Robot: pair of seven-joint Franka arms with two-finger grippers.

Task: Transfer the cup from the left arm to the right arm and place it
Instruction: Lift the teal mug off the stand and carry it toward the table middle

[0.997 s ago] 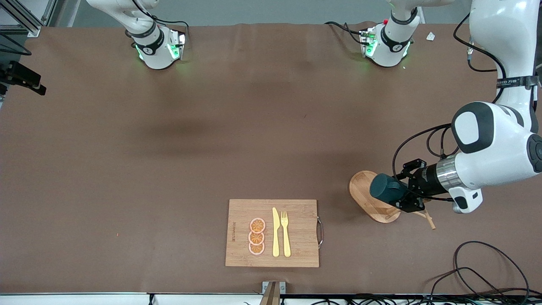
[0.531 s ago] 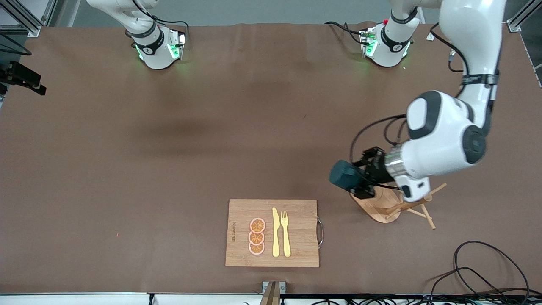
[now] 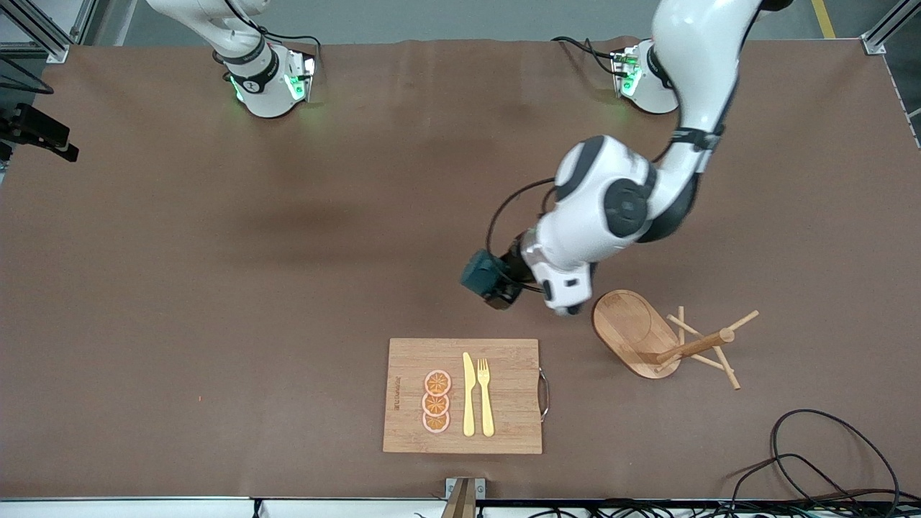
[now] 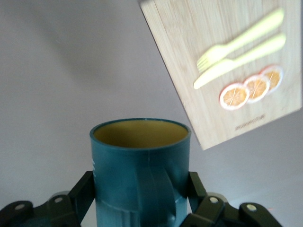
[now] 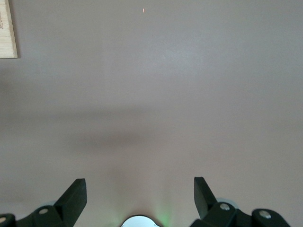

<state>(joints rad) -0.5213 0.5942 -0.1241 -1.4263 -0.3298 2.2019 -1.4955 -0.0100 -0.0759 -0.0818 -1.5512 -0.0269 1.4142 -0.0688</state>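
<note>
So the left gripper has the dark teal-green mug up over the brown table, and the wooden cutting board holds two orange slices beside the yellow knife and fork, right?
One detail is off: the wooden cutting board holds three orange slices, not two, as the front view and left wrist view show. The rest stands: the left gripper is shut on the dark teal-green mug above the brown table, and the yellow knife and yellow fork lie beside the slices.

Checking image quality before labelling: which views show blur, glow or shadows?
Left wrist view: cutting board and cutlery soft, the cup sharper. Front view: green glow at both arm bases, broad soft shadows on the table. Right wrist view: faint shadow band.
</note>
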